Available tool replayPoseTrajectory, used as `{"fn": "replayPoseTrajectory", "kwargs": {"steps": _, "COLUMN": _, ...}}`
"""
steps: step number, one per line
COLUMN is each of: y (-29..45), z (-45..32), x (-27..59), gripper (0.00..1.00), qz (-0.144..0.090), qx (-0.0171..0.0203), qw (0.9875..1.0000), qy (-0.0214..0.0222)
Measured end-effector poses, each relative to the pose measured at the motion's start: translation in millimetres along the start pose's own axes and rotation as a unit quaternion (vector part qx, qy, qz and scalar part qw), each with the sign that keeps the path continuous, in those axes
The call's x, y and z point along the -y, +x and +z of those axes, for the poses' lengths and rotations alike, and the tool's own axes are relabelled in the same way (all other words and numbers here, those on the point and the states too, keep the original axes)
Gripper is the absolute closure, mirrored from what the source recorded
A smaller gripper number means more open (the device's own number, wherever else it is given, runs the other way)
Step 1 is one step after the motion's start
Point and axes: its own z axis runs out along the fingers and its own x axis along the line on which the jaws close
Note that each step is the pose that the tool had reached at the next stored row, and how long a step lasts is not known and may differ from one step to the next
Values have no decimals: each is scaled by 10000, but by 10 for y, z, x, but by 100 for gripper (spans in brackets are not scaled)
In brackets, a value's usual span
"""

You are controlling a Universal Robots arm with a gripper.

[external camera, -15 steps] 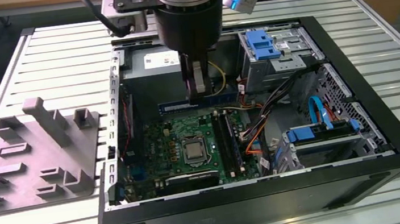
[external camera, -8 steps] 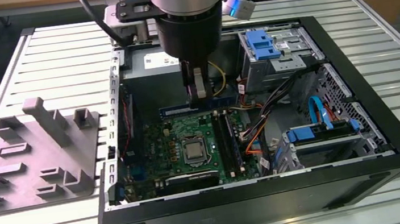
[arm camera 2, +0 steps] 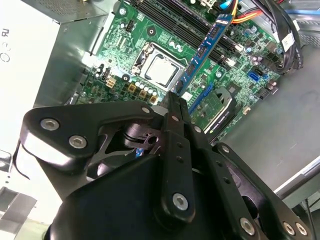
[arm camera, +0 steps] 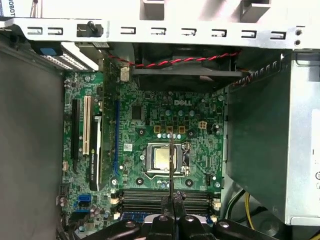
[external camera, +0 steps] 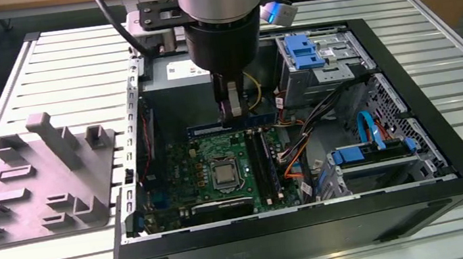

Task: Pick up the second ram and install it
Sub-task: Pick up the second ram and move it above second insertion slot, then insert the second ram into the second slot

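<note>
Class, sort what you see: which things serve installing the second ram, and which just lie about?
Job in hand: gripper, shut on the second ram; motherboard with its memory slots; open computer case.
Not needed: grey plastic block on the table; power supply; drive bays.

We see the motherboard (external camera: 196,167) beneath the claw (external camera: 232,113), the power supply (external camera: 168,79) just behind it, and a grey block (external camera: 43,179) well apart.
</note>
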Motion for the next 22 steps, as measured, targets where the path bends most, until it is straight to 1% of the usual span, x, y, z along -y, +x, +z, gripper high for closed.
{"fn": "replayPoseTrajectory", "kwargs": {"steps": 15, "y": 0, "z": 2, "x": 1, "gripper": 89, "qz": 9, "qx": 2, "qw": 10000, "qy": 0}}
{"fn": "replayPoseTrajectory", "kwargs": {"steps": 17, "y": 0, "z": 5, "x": 1, "gripper": 89, "qz": 112, "qx": 0, "qw": 9999, "qy": 0}}
{"fn": "replayPoseTrajectory", "kwargs": {"steps": 19, "y": 0, "z": 9, "x": 1, "gripper": 89, "qz": 271, "qx": -3, "qw": 9996, "qy": 0}}
{"fn": "replayPoseTrajectory", "kwargs": {"steps": 22, "y": 0, "z": 15, "x": 1, "gripper": 89, "qz": 542, "qx": -7, "qw": 9985, "qy": -1}}
